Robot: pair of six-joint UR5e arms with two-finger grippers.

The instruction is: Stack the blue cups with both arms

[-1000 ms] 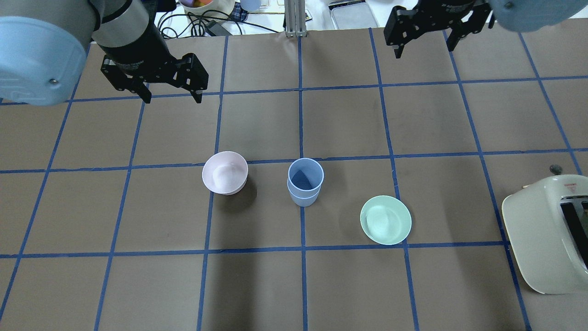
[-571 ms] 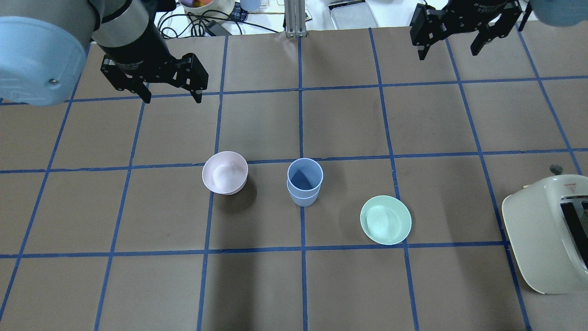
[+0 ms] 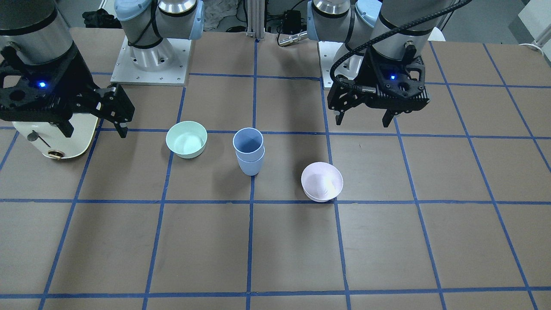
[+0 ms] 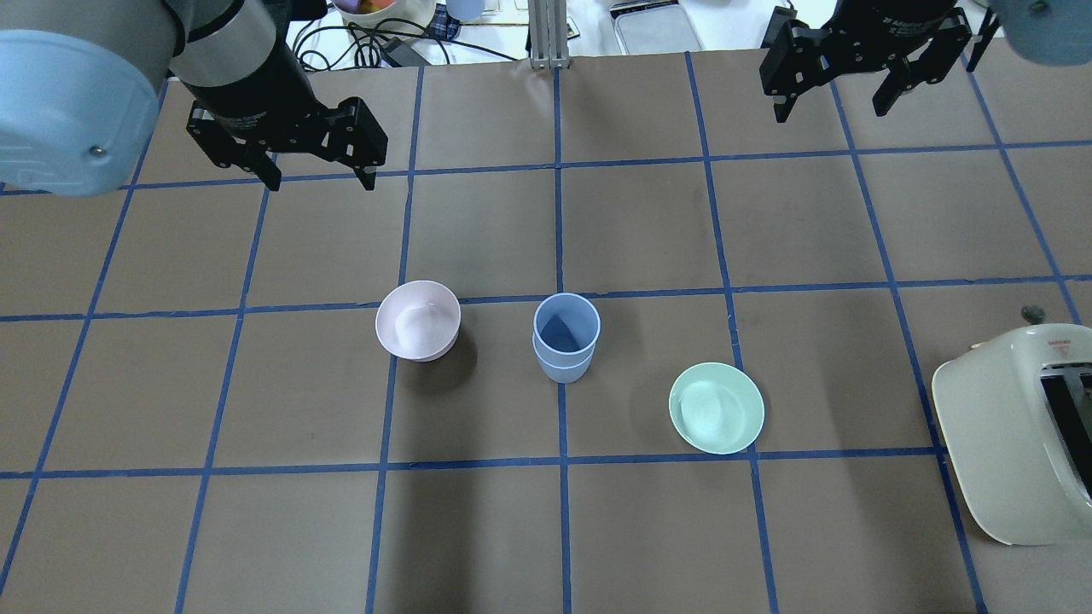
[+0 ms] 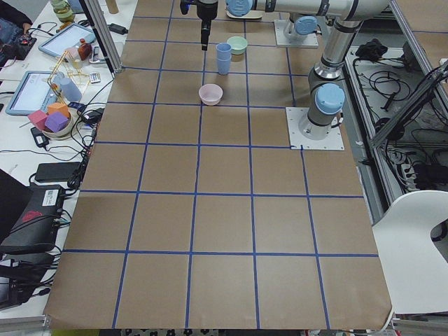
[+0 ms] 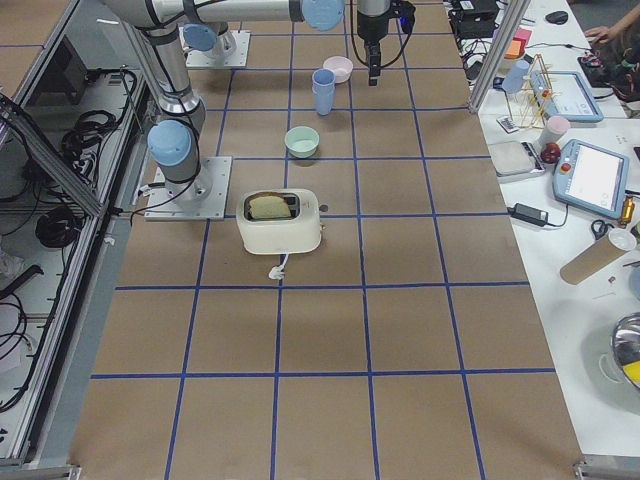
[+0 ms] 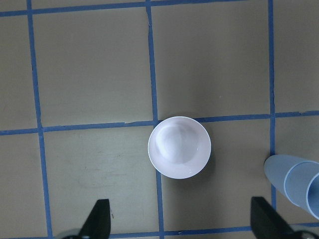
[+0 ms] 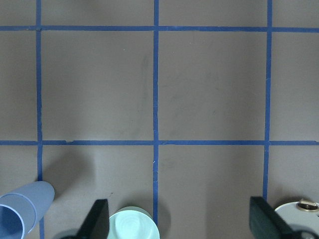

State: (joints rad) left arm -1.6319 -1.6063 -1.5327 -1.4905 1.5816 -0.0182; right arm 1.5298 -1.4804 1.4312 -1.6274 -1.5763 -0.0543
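At the middle of the table (image 4: 478,529), blue cups (image 4: 565,339) nested upright, left pincer (image 4: 321,183) and right pincer (image 4: 828,112) spread wide, empty, raised high.

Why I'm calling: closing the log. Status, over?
Left pincer open, empty. Right pincer open, empty. Blue cups nested, upright. Pink bowl, green bowl beside, not touching.

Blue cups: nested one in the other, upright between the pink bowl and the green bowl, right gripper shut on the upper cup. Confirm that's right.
Not quite. The blue cups are nested upright between the pink bowl and the green bowl, but the right gripper is open and empty, well apart from the stack. The overhead exterior view shows it.
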